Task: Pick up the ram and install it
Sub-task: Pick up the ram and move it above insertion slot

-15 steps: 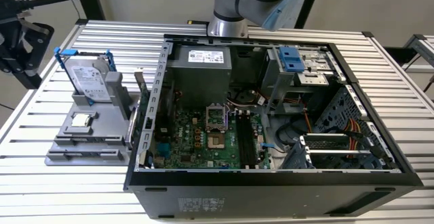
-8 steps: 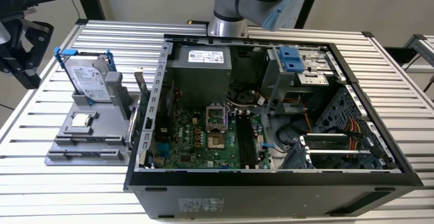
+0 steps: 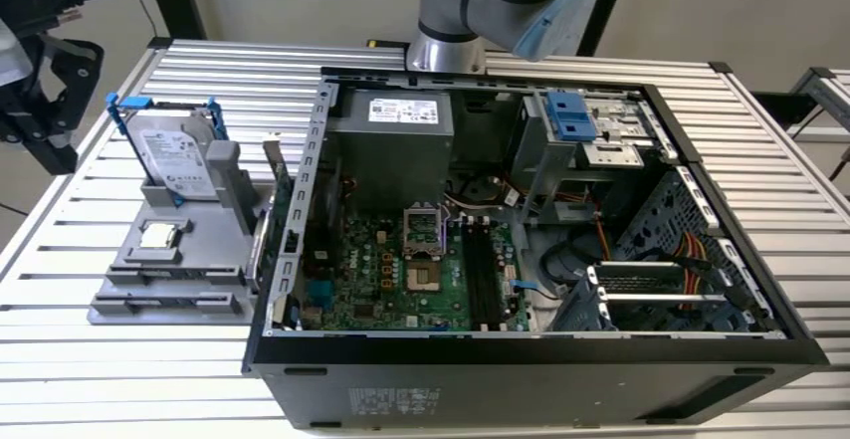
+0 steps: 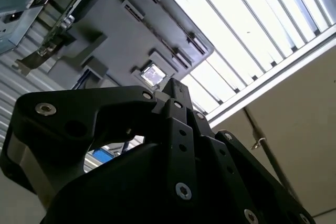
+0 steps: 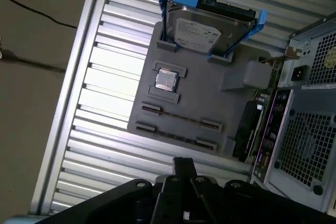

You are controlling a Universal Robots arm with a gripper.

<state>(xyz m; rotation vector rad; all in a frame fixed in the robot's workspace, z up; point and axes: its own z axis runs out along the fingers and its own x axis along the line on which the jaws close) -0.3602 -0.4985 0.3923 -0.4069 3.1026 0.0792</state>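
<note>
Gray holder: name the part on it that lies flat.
The small square silver chip, flat in its recess; the blue-framed hard drive and the circuit card stand on edge.

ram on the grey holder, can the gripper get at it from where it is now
Probably yes: the ram sits edge-up in the grey holder, apart from the hard drive, and nothing stands between it and the gripper.

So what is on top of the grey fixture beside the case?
A hard drive in a blue frame stands upright at one end; a small silver chip lies flat in a recess. The drive's seat is covered.
</note>
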